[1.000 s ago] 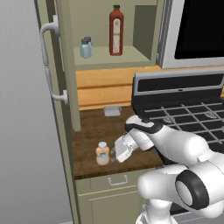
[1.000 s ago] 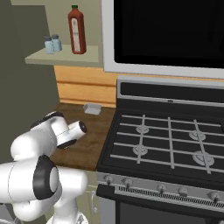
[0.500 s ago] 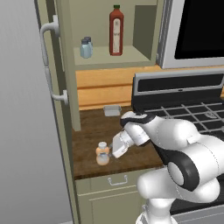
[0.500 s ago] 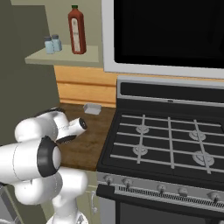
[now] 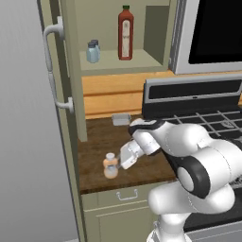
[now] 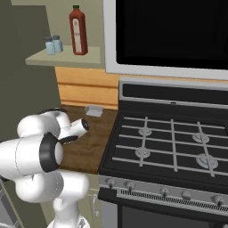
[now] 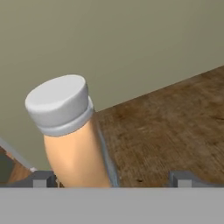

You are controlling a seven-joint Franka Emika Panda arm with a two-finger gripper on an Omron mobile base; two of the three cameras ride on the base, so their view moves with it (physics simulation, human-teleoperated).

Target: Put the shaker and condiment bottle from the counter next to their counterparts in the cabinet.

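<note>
I have the gripper (image 5: 119, 164) low over the front part of the counter (image 5: 99, 142), its jaws spread wide and nothing pinched between them. The condiment bottle (image 5: 110, 165) stands upright on the wood near the counter's front edge, just beside the finger ends in the left base view. From the hand camera I see that bottle (image 7: 72, 135) close up, its whitish cap leaning toward the left of the picture, its orange body sitting near the left fingertip (image 7: 40, 179), while the right fingertip (image 7: 183, 178) stands clear of it with bare wood grain between; whether the left tip actually touches the bottle I cannot tell. Up in the cabinet (image 5: 71, 71), whose door hangs open to the left, the shelf carries 2 pale-blue shakers (image 5: 93, 52) standing together toward the left, so the shaker is already beside its twin. A tall dark-red bottle (image 5: 125, 33) stands right of them. A small pale tray (image 5: 121, 119) sits at the back of the counter against the wooden wall panel, and the stove (image 6: 169, 147) with its grey grates lies to the right.
</note>
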